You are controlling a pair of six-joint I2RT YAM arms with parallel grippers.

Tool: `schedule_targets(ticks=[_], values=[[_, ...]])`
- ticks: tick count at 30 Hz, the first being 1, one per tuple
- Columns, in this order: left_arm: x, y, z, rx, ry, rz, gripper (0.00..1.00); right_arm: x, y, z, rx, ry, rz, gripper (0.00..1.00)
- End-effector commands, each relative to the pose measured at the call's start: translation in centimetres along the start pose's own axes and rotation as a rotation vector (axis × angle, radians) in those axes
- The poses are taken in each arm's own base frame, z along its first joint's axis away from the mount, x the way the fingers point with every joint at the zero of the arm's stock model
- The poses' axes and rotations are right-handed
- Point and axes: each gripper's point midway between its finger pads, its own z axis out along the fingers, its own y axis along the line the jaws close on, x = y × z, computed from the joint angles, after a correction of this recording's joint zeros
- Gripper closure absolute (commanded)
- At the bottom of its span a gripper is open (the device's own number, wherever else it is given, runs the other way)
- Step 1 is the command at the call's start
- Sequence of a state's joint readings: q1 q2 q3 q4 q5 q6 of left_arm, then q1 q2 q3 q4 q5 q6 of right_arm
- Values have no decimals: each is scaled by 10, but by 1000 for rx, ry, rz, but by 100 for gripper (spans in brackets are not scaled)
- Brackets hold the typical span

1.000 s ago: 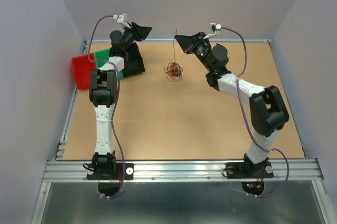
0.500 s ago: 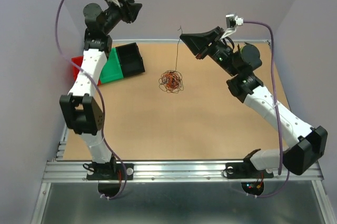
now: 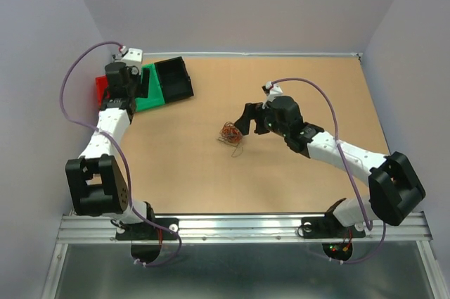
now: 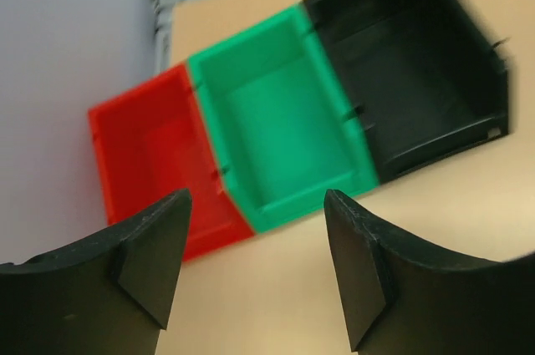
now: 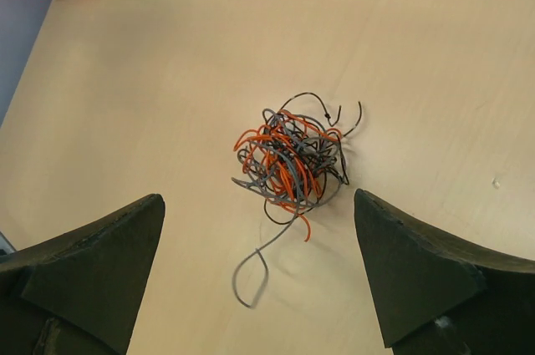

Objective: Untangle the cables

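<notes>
The cables (image 3: 230, 133) are a small ball of orange, grey and black wires lying on the tan table near its middle. In the right wrist view the ball (image 5: 288, 159) sits just ahead of the jaws, and a grey loop (image 5: 251, 276) trails from it toward me. My right gripper (image 3: 243, 123) hovers low beside the ball's right side, open (image 5: 259, 198), with nothing held. My left gripper (image 3: 121, 89) is far off at the back left over the bins, open (image 4: 257, 194) and empty.
Three empty bins stand side by side at the back left: red (image 4: 142, 154), green (image 4: 276, 121) and black (image 4: 410, 71). In the top view they sit by the left wall (image 3: 174, 77). A metal rail (image 3: 239, 225) runs along the near table edge.
The right arm came down from high up, where it held a black wire, and its jaws opened. The tangle now lies loose on the table. The left arm swung sideways over the bins and opened wider.
</notes>
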State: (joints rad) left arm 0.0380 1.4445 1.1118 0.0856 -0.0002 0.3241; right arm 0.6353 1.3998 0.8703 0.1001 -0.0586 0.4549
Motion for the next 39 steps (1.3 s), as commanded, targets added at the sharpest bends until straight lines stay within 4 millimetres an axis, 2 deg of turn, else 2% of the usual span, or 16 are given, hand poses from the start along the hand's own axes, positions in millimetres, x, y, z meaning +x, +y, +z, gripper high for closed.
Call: schedule_targets(ticks=[1,4,5,8,12,17,21,23,24,26,27,29,30,31,34,39], values=[[-8,84,-18,-256,-33,-20,17,-49,19,-3,-27,-142,-88,0],[5,104,-2,-269,19,-38,16,-44,16,7,-21,-127,-102,0],[25,99,13,-241,85,-43,16,-45,16,9,-18,-128,-105,0],[38,84,37,-161,138,-86,16,-39,10,20,-4,-111,-111,0],[42,62,62,-46,148,-160,16,-35,3,28,20,-114,-113,0],[33,61,82,-42,94,-237,16,-27,-4,34,35,-121,-107,0],[55,59,105,-49,141,-267,17,-21,-5,36,13,-135,-104,0],[61,59,117,-58,168,-282,29,-19,-6,34,17,-134,-103,0],[87,54,125,-54,243,-309,42,-18,-9,33,25,-135,-99,0],[110,45,134,-37,313,-338,52,-19,-8,29,20,-148,-97,0],[114,43,134,-32,325,-349,60,-15,-10,27,23,-143,-97,0],[130,32,133,-14,360,-372,95,-21,-8,21,19,-170,-90,0],[134,27,132,-9,371,-391,100,-21,-9,19,21,-178,-88,0],[144,19,127,-5,396,-398,100,-16,-12,18,25,-171,-87,0],[133,9,112,-66,378,-423,100,-16,-12,13,24,-182,-88,0],[93,-3,78,-347,303,-544,100,-9,-20,18,51,-177,-85,0]])
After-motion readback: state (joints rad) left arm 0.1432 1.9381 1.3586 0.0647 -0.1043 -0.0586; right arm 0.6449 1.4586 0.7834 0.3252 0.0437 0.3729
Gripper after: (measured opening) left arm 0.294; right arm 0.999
